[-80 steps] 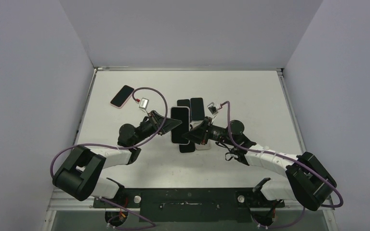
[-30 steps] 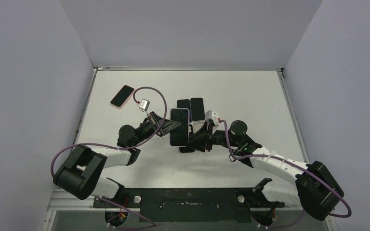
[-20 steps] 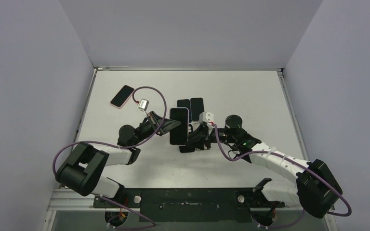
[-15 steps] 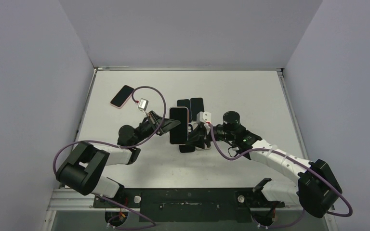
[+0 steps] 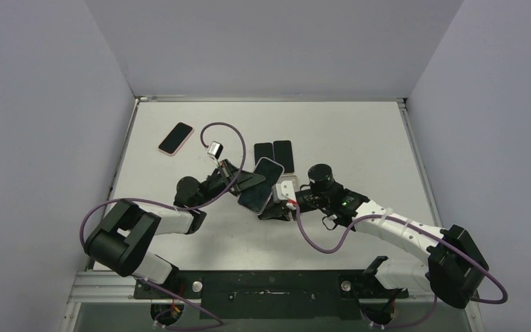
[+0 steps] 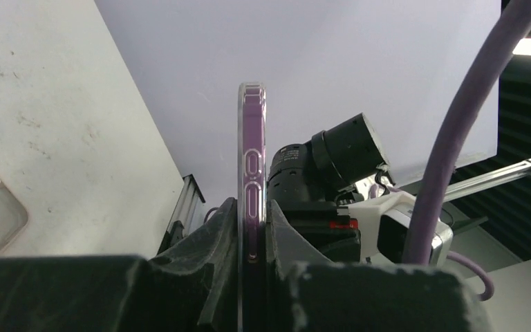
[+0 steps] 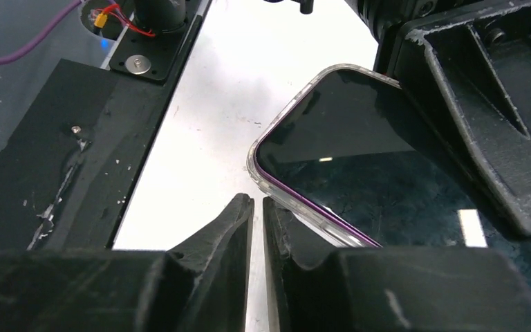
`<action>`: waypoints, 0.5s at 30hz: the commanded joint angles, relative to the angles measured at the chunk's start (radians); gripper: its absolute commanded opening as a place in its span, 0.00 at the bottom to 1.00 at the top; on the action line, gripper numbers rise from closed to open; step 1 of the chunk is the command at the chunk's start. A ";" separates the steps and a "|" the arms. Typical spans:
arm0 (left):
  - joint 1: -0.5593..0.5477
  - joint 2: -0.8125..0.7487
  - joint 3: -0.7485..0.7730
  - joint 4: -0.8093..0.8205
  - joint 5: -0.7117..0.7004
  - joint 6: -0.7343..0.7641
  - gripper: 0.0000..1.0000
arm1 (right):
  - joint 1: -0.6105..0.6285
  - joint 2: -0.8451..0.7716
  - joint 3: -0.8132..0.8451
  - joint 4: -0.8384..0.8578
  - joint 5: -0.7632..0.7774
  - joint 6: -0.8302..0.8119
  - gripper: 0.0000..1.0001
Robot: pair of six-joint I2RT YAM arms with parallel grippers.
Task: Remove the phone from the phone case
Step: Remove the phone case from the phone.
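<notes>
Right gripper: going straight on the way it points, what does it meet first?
The right gripper would likely meet the near corner of the cased phone, held in the left gripper; depth is unclear.

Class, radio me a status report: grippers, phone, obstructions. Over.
Left gripper jaws clamped on cased phone. Right gripper jaws nearly shut, empty, beside its corner. Phone not yet out. Two dark phones lie beyond.

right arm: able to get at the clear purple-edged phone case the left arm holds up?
Probably yes: the right fingers sit at the free corner of the clear purple-edged phone case, nothing between. All but shut, they need opening first.
</notes>
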 commanded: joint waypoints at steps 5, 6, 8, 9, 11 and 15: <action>-0.006 -0.037 0.034 0.060 -0.035 -0.061 0.00 | -0.021 -0.017 -0.015 0.247 0.011 0.083 0.15; -0.003 -0.041 0.027 0.069 -0.044 -0.061 0.00 | -0.023 -0.026 -0.035 0.280 0.027 0.132 0.17; 0.001 -0.049 0.012 0.086 -0.065 -0.066 0.00 | -0.023 -0.044 -0.082 0.354 0.056 0.227 0.26; 0.003 -0.053 0.006 0.089 -0.075 -0.069 0.00 | -0.023 -0.053 -0.109 0.407 0.069 0.288 0.32; 0.004 -0.060 -0.004 0.101 -0.092 -0.076 0.00 | -0.019 -0.072 -0.171 0.515 0.100 0.413 0.42; 0.003 -0.082 -0.026 0.114 -0.136 -0.084 0.00 | 0.001 -0.105 -0.264 0.683 0.204 0.593 0.59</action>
